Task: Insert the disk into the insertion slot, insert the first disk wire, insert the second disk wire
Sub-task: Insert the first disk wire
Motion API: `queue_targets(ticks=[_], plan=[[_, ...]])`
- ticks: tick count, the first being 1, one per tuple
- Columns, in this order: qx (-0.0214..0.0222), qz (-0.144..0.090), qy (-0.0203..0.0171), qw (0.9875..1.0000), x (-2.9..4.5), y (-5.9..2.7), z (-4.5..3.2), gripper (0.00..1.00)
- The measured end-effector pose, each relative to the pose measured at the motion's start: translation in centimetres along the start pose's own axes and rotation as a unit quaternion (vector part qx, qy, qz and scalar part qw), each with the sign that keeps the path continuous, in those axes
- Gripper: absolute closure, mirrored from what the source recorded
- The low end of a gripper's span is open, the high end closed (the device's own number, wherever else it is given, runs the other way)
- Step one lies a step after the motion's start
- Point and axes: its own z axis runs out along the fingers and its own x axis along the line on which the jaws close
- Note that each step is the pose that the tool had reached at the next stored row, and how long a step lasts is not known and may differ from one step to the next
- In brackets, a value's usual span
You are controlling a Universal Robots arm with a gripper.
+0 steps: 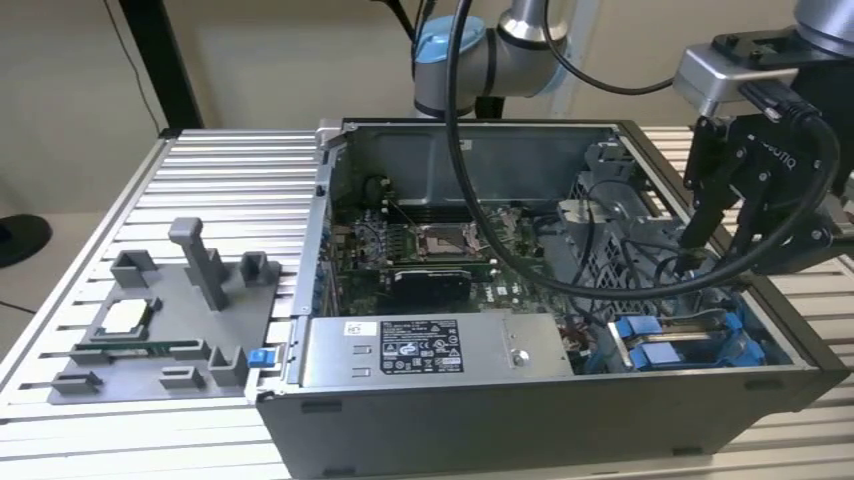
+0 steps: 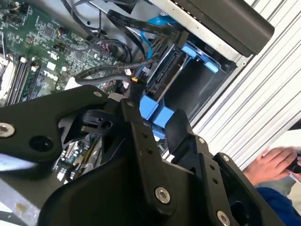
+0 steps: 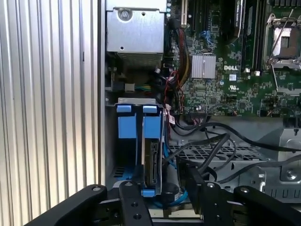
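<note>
The gripper (image 1: pixel 693 240) hangs over the open case (image 1: pixel 534 425) at 3 o'clock in the exterior view, its fingers (image 3: pixel 131 202) parted and holding nothing. The disk (image 3: pixel 153 162) stands on edge in its slot at the case's 4 o'clock corner, framed between the fingers in both wrist views.
</note>
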Motion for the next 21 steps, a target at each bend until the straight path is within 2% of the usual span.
queue_targets(ticks=[2,3,4,6,9,10,11,18,21], plan=[[0.0000,0.000,-0.0004,1.0000,-0.16,0.01,0.38,0.00],[0.0000,0.000,-0.0018,1.0000,-0.25,0.02,0.52,0.00],[0.0001,0.000,-0.0050,1.0000,-0.31,0.02,0.61,0.00],[0.0002,0.001,-0.0155,0.9999,-0.40,0.02,0.68,0.00],[0.0007,0.001,-0.0289,0.9996,-0.44,0.02,0.73,0.00],[0.0011,0.001,-0.0348,0.9994,-0.44,0.02,0.76,0.00],[0.0014,0.001,-0.0383,0.9993,-0.44,0.03,0.77,0.00],[0.0012,0.001,-0.0384,0.9993,0.10,0.01,0.84,0.00],[0.0013,0.001,-0.0406,0.9992,0.12,0.01,0.99,0.00]])
